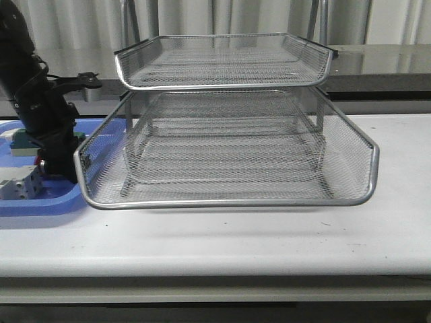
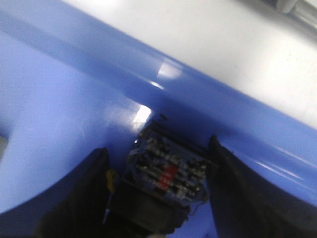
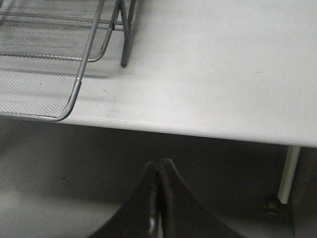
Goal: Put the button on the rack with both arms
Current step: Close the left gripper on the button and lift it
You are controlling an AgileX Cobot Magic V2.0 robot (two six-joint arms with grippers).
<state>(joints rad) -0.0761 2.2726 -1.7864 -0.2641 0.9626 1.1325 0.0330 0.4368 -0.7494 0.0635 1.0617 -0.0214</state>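
The button point(image 2: 168, 171) lies in a blue tray point(image 2: 59, 124). In the left wrist view its blue-black rear block with a red mark faces the camera. In the front view only a red bit of it point(image 1: 42, 162) shows under the left arm. My left gripper point(image 2: 157, 146) is low in the tray at the far left point(image 1: 48, 168). Its jaws are open with one finger on each side of the button: one is close against it, the other a small gap away. The silver wire-mesh rack point(image 1: 229, 134) stands mid-table. My right gripper point(image 3: 159, 166) is shut and empty, off the table's front edge.
A white terminal block point(image 1: 17, 183) and a green block point(image 1: 23, 140) lie in the blue tray point(image 1: 40, 202) beside the left arm. The rack's lower tray point(image 3: 44, 74) is slid out toward the front edge. A rack leg point(image 3: 124, 49) stands on the white table point(image 3: 223, 74).
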